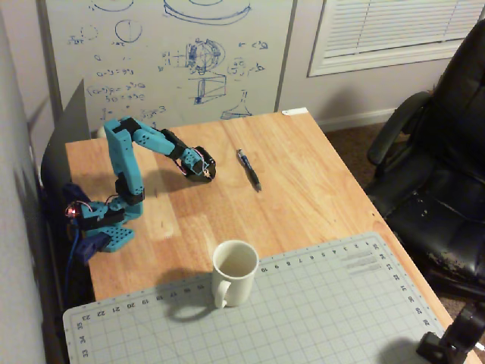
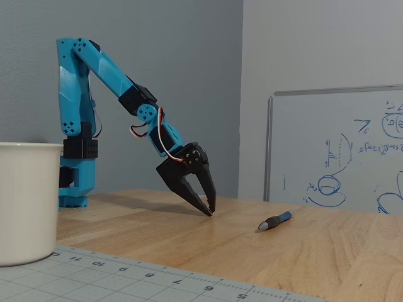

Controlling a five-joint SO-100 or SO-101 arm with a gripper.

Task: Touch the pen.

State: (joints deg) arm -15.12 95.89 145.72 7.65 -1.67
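Tool (image 2: 210, 212) clenched, empty, tips at the counter (image 1: 318, 189) surface. Pen (image 1: 248, 169) lies apart from it, toward the counter's far edge. Risks: tips dragging on the wood, or a fast sweep rolling the pen instead of touching it.

— From my remote seat, what can I actually read?

— Only the cutting mat (image 1: 318, 303). In one fixed view its ruler edge carries small numbers; near the left corner I make out 21, 22 and 23. In the low fixed view the mat's (image 2: 126, 280) edge shows 11, 10, 9, 8, 7, 6 and 5, upside down.

— And the whiteboard (image 1: 167, 53)?

— Blue marker sketches and scribbled formulas in both fixed views, too blurred for me to read.
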